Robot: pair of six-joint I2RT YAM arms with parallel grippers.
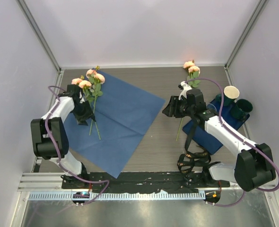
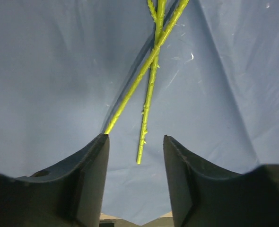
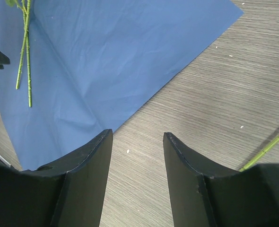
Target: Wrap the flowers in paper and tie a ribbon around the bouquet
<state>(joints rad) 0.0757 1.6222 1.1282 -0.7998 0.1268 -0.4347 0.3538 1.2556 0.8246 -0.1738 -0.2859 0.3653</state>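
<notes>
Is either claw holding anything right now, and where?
Nothing. Left claw is open over the flower stems on the paper; right claw is open over the table.

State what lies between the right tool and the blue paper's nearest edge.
Only bare tabletop separates the right tool from the paper; the right wrist view shows it.

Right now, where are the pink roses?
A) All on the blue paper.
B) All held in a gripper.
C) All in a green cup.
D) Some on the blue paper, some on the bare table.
D: one bunch of roses lies on the paper, while a second rose stem lies on the bare table further right, off the sheet.
</notes>
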